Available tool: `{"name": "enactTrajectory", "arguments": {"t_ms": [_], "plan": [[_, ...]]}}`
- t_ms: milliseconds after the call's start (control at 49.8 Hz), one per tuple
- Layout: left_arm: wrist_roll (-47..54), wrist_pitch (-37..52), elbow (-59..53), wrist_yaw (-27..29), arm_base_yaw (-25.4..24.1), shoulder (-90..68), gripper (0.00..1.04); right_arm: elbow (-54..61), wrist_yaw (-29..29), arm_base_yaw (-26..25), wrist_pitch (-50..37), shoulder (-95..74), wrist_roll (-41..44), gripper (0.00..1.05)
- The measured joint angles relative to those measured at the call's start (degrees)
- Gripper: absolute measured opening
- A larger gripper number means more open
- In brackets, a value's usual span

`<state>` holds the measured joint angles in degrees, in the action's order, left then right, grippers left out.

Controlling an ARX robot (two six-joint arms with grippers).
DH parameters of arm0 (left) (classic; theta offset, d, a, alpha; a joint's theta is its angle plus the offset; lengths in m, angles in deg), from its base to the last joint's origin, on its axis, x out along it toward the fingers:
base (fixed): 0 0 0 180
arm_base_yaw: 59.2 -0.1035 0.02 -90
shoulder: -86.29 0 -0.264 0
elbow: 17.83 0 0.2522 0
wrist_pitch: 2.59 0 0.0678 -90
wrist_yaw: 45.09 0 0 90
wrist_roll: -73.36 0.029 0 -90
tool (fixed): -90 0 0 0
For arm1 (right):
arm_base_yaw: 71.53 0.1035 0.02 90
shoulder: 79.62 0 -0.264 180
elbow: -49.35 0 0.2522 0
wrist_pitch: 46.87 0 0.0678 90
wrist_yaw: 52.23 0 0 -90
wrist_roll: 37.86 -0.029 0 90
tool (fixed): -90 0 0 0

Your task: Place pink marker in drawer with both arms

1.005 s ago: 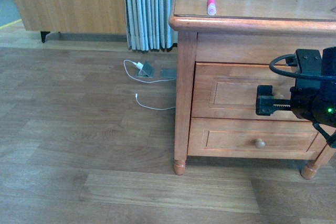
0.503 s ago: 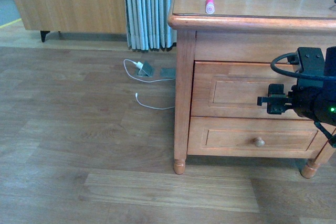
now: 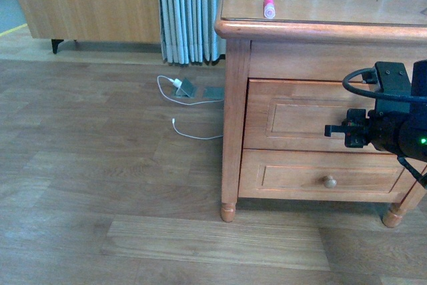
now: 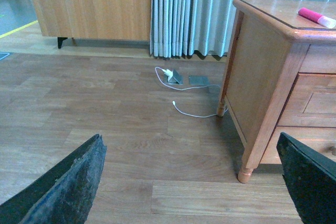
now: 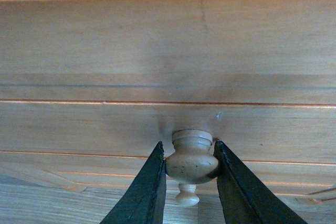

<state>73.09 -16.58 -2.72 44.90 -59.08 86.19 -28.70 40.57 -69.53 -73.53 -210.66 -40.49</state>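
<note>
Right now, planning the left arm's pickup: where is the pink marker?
Front view: the pink marker lies on the cabinet top near its left front corner, above the drawer whose knob the right gripper clasps.

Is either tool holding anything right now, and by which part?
The right tool grips the upper drawer by its round knob. The left tool is open, holding nothing.
</note>
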Motion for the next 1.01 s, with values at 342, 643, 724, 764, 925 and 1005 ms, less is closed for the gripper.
{"name": "enactTrajectory", "arguments": {"t_ms": [342,643,724,764,925,1005], "plan": [[0.02,0.0,0.0,0.0,0.0,0.0,0.99,24.94,7.56,-2.51,-8.68,12.9,-1.55,0.22],[0.0,0.0,0.0,0.0,-0.02,0.0,0.99,44.44,14.95,-7.54,-11.87,24.17,-0.66,0.41],[0.0,0.0,0.0,0.0,-0.02,0.0,0.99,45.92,15.65,-8.81,-9.73,27.28,-0.66,0.53],[0.02,0.0,0.0,0.0,0.0,0.0,0.99,46.31,16.41,-9.73,-7.72,29.79,-0.66,0.6],[0.02,0.0,0.0,0.0,0.0,0.0,0.99,46.47,21.64,-13.07,5.46,45.94,-0.2,0.91],[0.02,0.0,0.0,0.0,0.0,0.0,0.99,46.45,23.63,-14.1,11.52,52.74,-0.26,0.98]]}}
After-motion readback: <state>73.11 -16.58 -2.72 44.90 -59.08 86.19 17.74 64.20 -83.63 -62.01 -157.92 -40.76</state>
